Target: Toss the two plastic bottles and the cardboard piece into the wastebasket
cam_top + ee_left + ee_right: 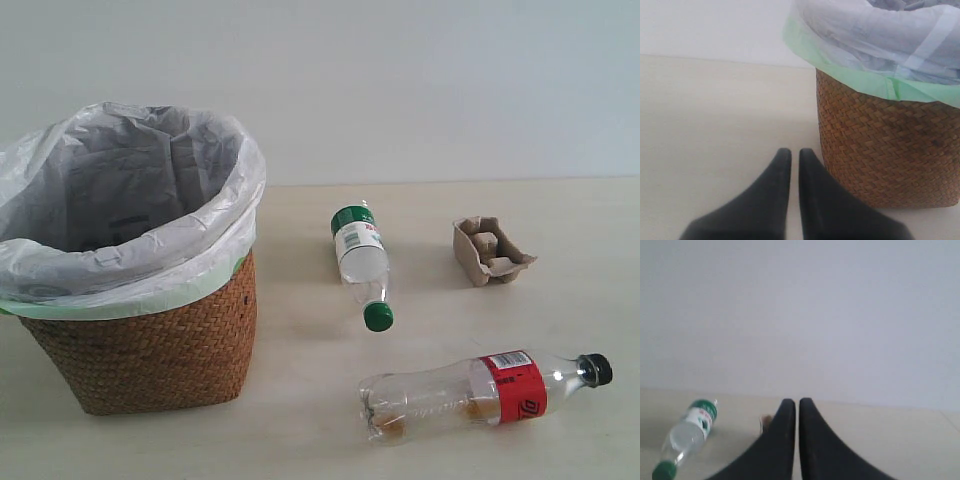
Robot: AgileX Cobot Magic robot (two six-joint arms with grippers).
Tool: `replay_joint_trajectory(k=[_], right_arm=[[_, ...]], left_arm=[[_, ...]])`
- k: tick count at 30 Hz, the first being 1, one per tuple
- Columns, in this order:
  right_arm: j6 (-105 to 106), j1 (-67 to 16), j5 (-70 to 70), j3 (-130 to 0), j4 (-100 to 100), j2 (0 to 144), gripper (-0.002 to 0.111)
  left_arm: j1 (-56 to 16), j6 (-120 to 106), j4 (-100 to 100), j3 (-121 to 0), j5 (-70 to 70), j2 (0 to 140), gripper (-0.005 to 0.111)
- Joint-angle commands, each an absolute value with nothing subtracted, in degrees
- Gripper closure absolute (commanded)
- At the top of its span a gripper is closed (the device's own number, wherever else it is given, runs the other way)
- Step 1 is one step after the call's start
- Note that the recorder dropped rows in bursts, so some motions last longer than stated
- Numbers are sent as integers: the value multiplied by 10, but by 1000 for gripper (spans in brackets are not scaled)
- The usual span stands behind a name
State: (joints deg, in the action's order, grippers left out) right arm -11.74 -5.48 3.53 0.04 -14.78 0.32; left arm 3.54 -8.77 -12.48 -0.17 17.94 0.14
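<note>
While your left gripper is hanging just beside the wastebasket with its fingers drawn together on nothing, your right gripper is likewise pinching only air. On the table, the green-capped bottle is lying near the basket, the black-capped bottle is lying nearer the camera, and the cardboard piece is sitting apart from both.

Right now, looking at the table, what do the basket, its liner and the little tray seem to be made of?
The wastebasket looks like woven wicker or similar fibre, brown and matte; a herringbone weave shows. Its liner seems thin plastic film, translucent white with a pale green edge, crinkled. The cardboard piece looks like moulded paper pulp, grey-brown and dull, with raised bumps inside.
</note>
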Motion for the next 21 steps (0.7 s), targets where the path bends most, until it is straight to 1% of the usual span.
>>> replay_joint_trajectory(k=[1, 2, 4, 5, 6, 7, 11, 14, 17, 21], right_arm=[[-112, -52, 185, 0, -152, 0, 108], [-114, -52, 229, 0, -151, 0, 108], [-147, -52, 363, 0, -139, 0, 108], [-175, -52, 398, 0, -121, 0, 108], [-253, -52, 439, 0, -95, 0, 108], [-283, -52, 437, -6, -92, 0, 108], [-282, -52, 400, -79, -108, 0, 108], [-282, -52, 343, -127, -109, 0, 108], [-282, -52, 238, -188, -109, 0, 108], [-283, -52, 87, -272, -110, 44, 108]], left_arm=[[37, -83, -124, 0, 178, 0, 101], [37, -83, -124, 0, 178, 0, 101], [37, -83, -124, 0, 178, 0, 101], [37, -83, -124, 0, 178, 0, 101], [37, -83, -124, 0, 178, 0, 101], [37, -83, -124, 0, 178, 0, 101], [37, -83, -124, 0, 178, 0, 101], [37, -83, -124, 0, 178, 0, 101], [37, -83, -124, 0, 178, 0, 101], [37, -83, -124, 0, 178, 0, 101]])
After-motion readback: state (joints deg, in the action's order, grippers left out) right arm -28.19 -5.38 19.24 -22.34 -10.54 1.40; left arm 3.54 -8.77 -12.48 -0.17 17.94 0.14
